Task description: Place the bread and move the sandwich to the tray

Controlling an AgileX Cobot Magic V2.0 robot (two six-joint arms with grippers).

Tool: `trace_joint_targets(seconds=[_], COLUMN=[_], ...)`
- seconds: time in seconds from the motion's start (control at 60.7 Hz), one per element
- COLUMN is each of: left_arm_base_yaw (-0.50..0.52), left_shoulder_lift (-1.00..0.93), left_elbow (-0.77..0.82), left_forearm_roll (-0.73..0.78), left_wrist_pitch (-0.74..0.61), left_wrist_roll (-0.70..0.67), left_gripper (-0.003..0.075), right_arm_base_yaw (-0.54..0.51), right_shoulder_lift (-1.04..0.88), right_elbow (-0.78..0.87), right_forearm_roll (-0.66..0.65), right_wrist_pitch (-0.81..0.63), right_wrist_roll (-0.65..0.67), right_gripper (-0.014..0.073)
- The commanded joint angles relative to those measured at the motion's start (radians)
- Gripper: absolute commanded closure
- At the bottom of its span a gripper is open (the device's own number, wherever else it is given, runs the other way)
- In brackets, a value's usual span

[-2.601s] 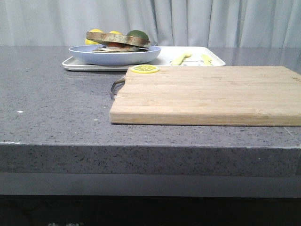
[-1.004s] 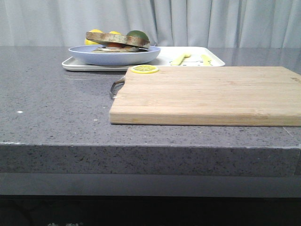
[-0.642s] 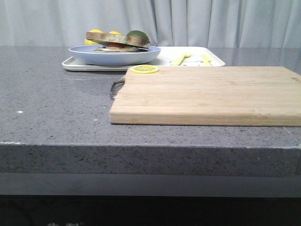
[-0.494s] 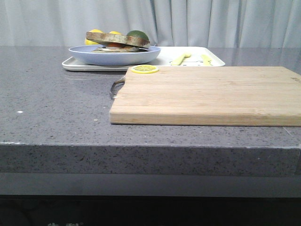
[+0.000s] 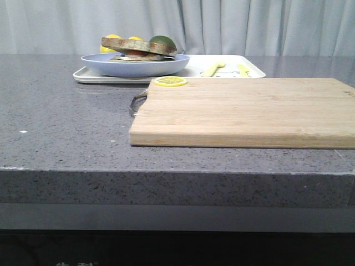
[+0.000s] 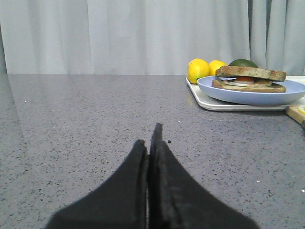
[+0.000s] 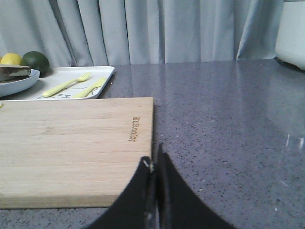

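The sandwich [image 5: 138, 47], two brown-crusted slices with egg between, lies on a pale blue plate [image 5: 135, 65] that stands on the left end of the white tray [image 5: 222, 72] at the back. It also shows in the left wrist view [image 6: 250, 79] on the plate [image 6: 252, 94]. No loose single bread slice is in view. My left gripper [image 6: 150, 138] is shut and empty, low over bare counter, well short of the tray. My right gripper [image 7: 154, 160] is shut and empty at the right edge of the cutting board [image 7: 71, 143]. Neither gripper shows in the front view.
A light wooden cutting board [image 5: 249, 111] lies in the middle with a lemon slice [image 5: 170, 81] on its far left corner. Two lemons [image 6: 205, 69] and an avocado [image 6: 243, 62] sit behind the plate. A yellow fork and spoon [image 7: 76, 86] lie on the tray. A white appliance [image 7: 291, 28] stands far right.
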Motion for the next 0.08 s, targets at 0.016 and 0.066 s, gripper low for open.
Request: trace_joint_targets(seconds=[0.016, 0.066], left_arm_base_yaw=[0.003, 0.003], left_shoulder_lift=[-0.020, -0.020], left_elbow=[0.005, 0.005], left_forearm_roll=[-0.010, -0.010], left_wrist_pitch=[-0.090, -0.090], left_wrist_roll=[-0.009, -0.009], left_gripper=[0.0738, 0.0738], right_arm_base_yaw=[-0.005, -0.005], right_shoulder_lift=[-0.023, -0.023], right_elbow=[-0.003, -0.003], right_forearm_roll=[-0.011, -0.011], right_wrist_pitch=[-0.085, -0.085], right_wrist_roll=[-0.001, -0.001], right_gripper=[0.0661, 0.0661])
